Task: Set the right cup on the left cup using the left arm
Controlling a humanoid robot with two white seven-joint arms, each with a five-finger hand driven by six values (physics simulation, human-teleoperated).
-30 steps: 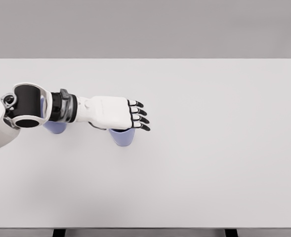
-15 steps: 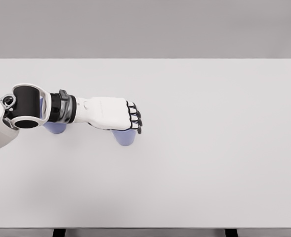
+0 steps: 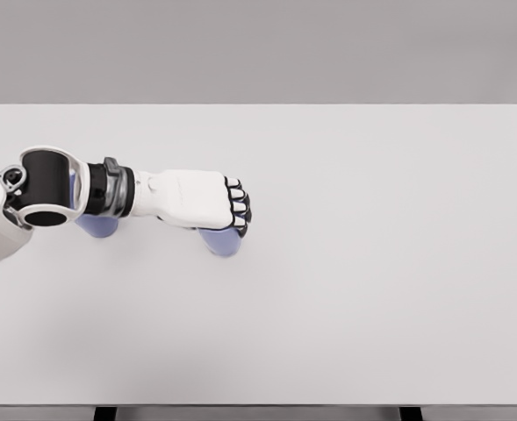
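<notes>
Lilac right cup sits on the white counter, left of centre, under the left hand, whose fingers curl round it. The left cup (mostly hidden by the forearm) stands near the left edge.

— How much of the right cup shows?
— Only its lower part; the left hand covers its rim.
— And the left cup?
— Mostly hidden under the forearm. The table legs are cut off by the bottom edge.
</notes>
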